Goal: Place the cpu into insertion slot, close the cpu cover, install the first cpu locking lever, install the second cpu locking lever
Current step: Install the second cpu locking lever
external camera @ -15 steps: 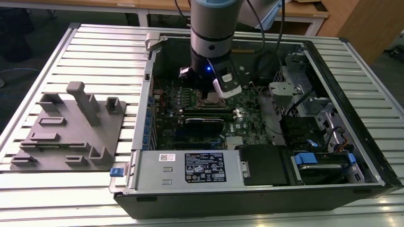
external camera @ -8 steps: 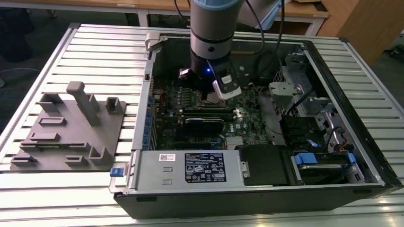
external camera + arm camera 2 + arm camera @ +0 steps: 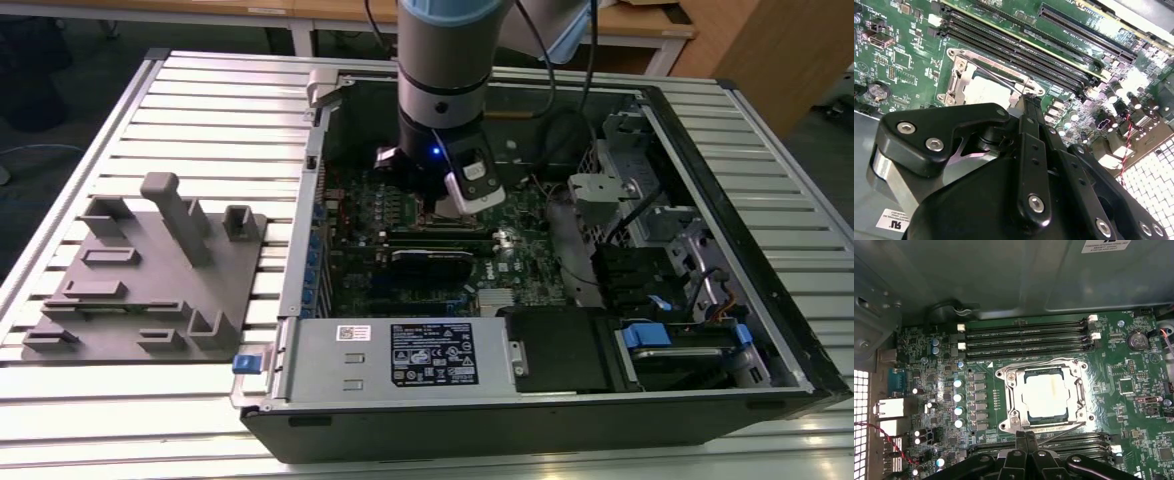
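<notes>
The cpu (image 3: 1046, 395), a pale silver square, lies in the insertion slot (image 3: 1002, 426) on the green motherboard. The cpu cover (image 3: 1014, 390), a silvery frame, lies flat over it with the chip showing through its opening. One thin wire locking lever (image 3: 1039, 363) runs along the cover's side by the memory slots. A second lever (image 3: 1064, 427) runs along the opposite side, also seen as a lever wire (image 3: 999, 80) in the second wrist view. My gripper (image 3: 1026, 437) (image 3: 1026, 100) has its black fingers together, tips touching this second lever at the socket's corner. The arm (image 3: 447, 100) stands over the board.
Long black memory slots (image 3: 1024, 340) flank the socket. The open computer case (image 3: 787, 330) walls in the board, with a silver labelled box (image 3: 400, 355) at its front, cables (image 3: 574, 130) and a blue-tabbed drive bay (image 3: 647, 335). A grey fixture plate (image 3: 147, 270) sits on the exterior view's left.
</notes>
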Controlling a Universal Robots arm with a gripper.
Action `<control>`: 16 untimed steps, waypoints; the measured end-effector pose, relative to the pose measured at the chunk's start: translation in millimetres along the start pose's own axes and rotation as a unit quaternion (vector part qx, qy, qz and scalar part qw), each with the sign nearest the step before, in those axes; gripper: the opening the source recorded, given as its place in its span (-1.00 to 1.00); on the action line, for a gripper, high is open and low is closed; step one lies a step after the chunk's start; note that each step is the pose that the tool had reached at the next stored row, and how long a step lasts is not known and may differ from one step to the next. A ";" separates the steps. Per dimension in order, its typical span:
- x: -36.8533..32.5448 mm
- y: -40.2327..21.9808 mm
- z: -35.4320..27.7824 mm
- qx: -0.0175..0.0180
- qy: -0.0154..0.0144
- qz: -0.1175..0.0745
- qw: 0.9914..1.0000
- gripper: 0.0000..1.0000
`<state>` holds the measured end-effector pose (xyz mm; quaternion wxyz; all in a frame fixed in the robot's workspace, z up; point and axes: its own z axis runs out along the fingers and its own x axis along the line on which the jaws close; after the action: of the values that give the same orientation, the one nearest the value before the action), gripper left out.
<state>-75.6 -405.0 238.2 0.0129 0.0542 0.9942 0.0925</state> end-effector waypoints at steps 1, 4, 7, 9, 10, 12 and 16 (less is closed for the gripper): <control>-0.1 -0.6 0.0 0.000 0.000 0.001 1.000 -0.79; -0.2 -2.5 -0.2 0.000 -0.001 0.004 1.000 -0.79; -0.3 -3.1 1.4 0.000 -0.001 0.007 1.000 -0.79; -0.3 -3.7 3.5 0.000 -0.002 0.008 1.000 -0.79; -0.3 -3.8 4.0 0.000 -0.002 0.009 1.000 -0.79; -0.3 -3.8 4.0 0.000 -0.002 0.009 1.000 -0.79; -0.1 -4.7 4.1 0.000 -0.002 0.010 1.000 -0.79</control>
<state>-75.8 -408.9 233.3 0.0138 0.0638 0.9936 0.0922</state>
